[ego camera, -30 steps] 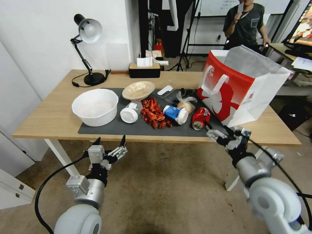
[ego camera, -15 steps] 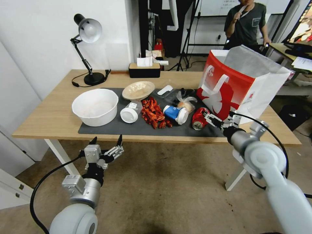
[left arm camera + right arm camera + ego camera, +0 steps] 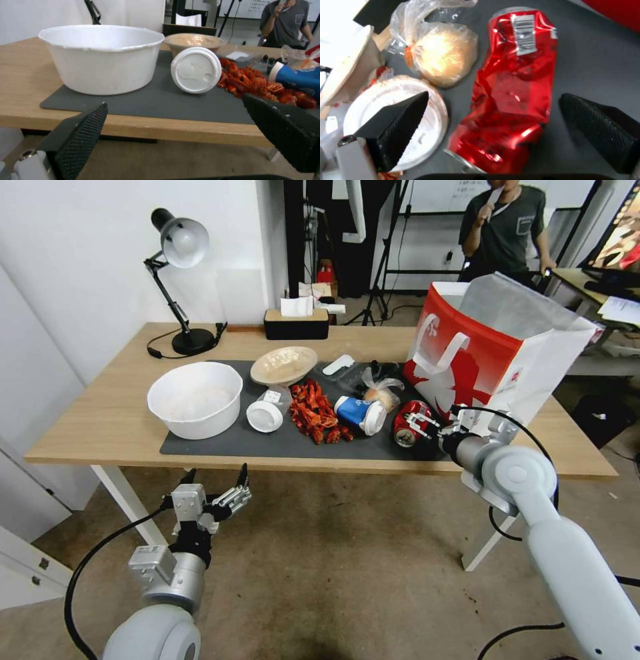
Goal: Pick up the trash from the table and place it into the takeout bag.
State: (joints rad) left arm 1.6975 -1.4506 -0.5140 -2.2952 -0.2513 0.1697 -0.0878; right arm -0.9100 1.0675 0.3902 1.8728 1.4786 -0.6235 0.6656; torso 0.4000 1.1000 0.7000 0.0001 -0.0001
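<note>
Right claw point(image 3: 493, 112) straddles crushed can point(image 3: 513, 90), fingers spread.

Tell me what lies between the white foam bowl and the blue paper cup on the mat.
In the head view, a white-lidded clear cup on its side, then a heap of red shells, lie between the white foam bowl and blue paper cup.

Bare mat point(image 3: 596, 62) beside crushed can point(image 3: 513, 82), lidded cup point(image 3: 396, 120) and knotted bag point(image 3: 443, 55) crowding its other side

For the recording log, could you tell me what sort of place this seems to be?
Probably a lab or studio staged as a desk after a meal: a wooden table with a desk lamp, tripod stands and a whiteboard behind.
</note>
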